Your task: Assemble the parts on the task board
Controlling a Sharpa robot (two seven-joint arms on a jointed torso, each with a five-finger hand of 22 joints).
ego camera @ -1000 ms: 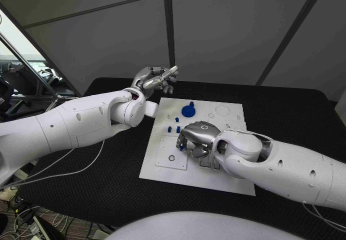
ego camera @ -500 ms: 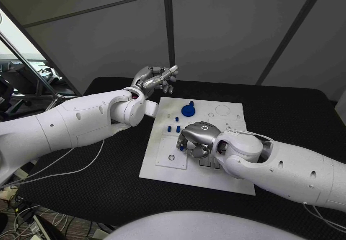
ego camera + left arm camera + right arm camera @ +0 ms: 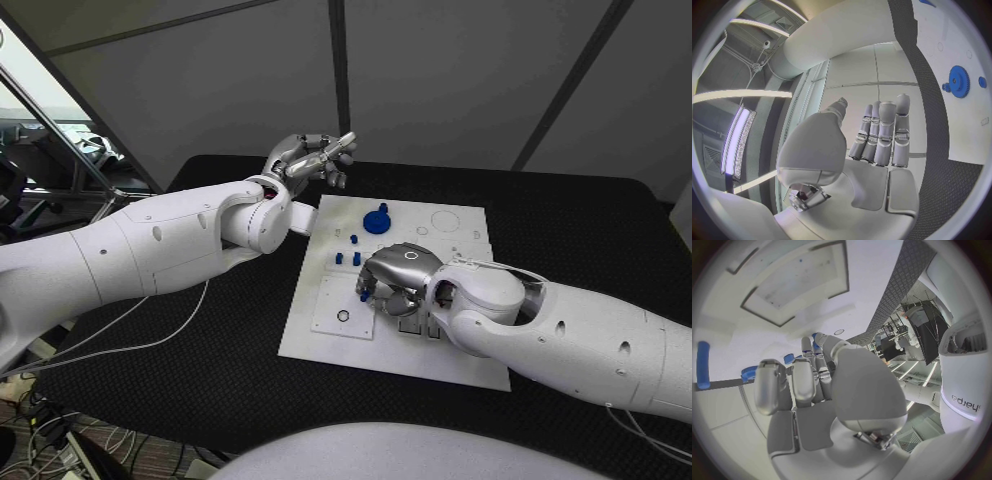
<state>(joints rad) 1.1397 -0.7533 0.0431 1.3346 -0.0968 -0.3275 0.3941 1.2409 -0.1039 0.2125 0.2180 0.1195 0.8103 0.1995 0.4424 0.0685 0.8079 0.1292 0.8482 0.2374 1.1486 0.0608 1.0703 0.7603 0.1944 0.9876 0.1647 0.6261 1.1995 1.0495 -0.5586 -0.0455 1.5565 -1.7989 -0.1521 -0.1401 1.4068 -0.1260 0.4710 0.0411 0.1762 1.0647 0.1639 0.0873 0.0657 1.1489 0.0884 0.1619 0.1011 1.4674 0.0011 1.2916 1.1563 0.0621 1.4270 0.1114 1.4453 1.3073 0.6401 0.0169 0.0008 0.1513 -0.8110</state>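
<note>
- Task board flat on the black table, roughly mid-table, long side running from the near edge toward the far edge.
- Right hand palm-down over the middle of the board, fingers curled downward above it; from the wrist, fingers bent in close together, small blue parts just past their tips. Cannot tell whether anything is actually held.
- Blue gear lying flat near the board's far edge, left of centre; also seen from the left wrist, with a small blue piece just beside it.
- Short blue pegs standing in the board between the gear and the right hand, close to the left edge.
- Long blue piece lying on the board, apart from the right hand's fingers.
- Left hand raised above the table's far edge, off the board's far-left corner, touching nothing; fingers straight and side by side, thumb apart, palm bare, holding nothing.
- Recessed rectangular outline in the white board partly under the right hand.
</note>
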